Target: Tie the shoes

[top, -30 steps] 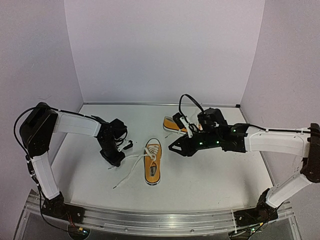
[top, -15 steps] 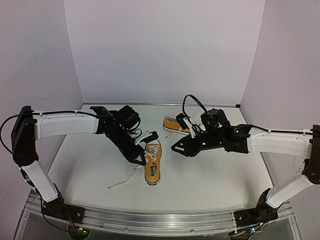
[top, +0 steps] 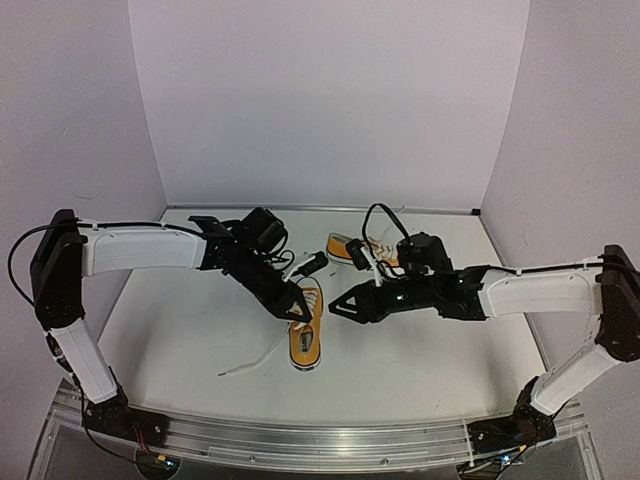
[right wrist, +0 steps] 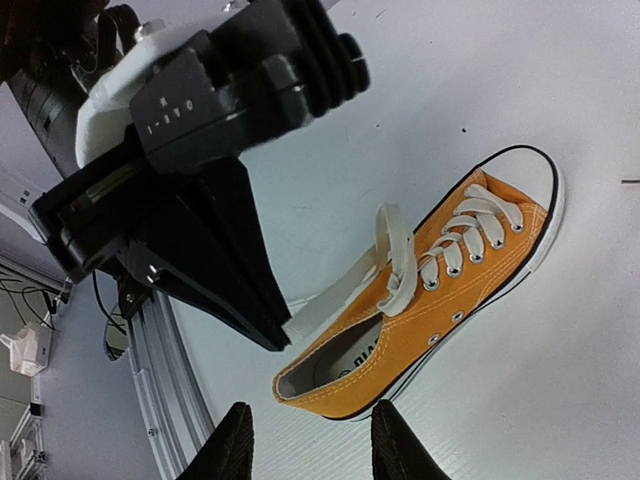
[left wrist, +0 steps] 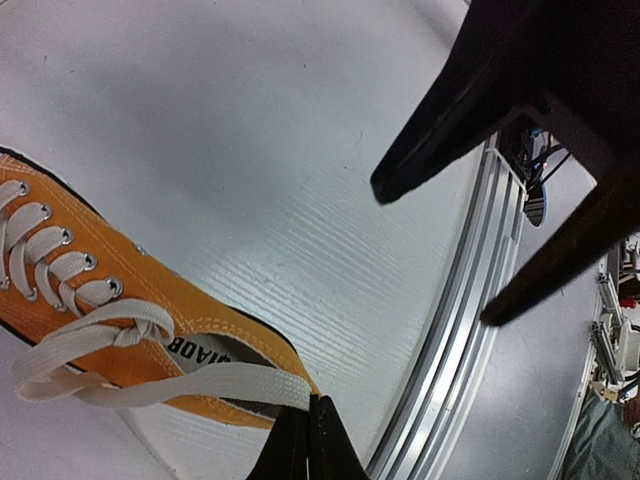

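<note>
While taut, flat white lace (left wrist: 200,384)

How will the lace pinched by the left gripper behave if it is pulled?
Likely floppy: the flat lace bends limply from the eyelets to the left gripper. The near sneaker looks light, so it may slide or tip when tugged.

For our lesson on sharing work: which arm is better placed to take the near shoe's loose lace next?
Right, probably: right gripper is open beside the near shoe; left gripper is shut on a lace.
</note>
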Controlling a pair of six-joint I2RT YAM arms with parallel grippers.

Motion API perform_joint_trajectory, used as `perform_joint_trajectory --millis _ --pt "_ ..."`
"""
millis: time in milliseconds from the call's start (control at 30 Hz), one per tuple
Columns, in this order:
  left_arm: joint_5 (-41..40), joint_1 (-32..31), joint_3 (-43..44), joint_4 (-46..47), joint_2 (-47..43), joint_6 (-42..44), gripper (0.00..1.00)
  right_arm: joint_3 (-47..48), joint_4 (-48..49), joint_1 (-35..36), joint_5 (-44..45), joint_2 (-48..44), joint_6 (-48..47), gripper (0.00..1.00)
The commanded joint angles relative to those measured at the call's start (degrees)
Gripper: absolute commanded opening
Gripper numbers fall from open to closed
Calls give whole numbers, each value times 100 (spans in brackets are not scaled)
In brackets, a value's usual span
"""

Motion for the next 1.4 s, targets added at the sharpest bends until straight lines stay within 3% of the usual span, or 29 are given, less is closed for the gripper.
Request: perform_joint_trajectory --millis 0,567,633,700,800,1067,1200,1367 --pt "240 14 141 794 456 -372 3 -66 678 -26 -119 105 360 42" --pt "302 -58 835 1768 1298 -998 3 -684 666 -435 127 -396 603 51" --pt "267 -73 915 1712 1362 -963 9 -692 653 -448 151 -363 610 53" --pt "174 -78 920 1586 1343 -876 24 -675 621 -450 166 -306 600 56" --pt "-35 -60 782 1367 1089 -745 37 -646 565 -450 172 -266 579 58" --pt "-596 335 303 1058 97 -614 55 -466 508 -450 96 12 497 59" --pt "-731 520 261 666 -89 -402 59 -302 508 -450 45 248 375 60" --pt "-693 1002 -150 702 -355 -311 55 42 405 -453 33 711 -32 61"
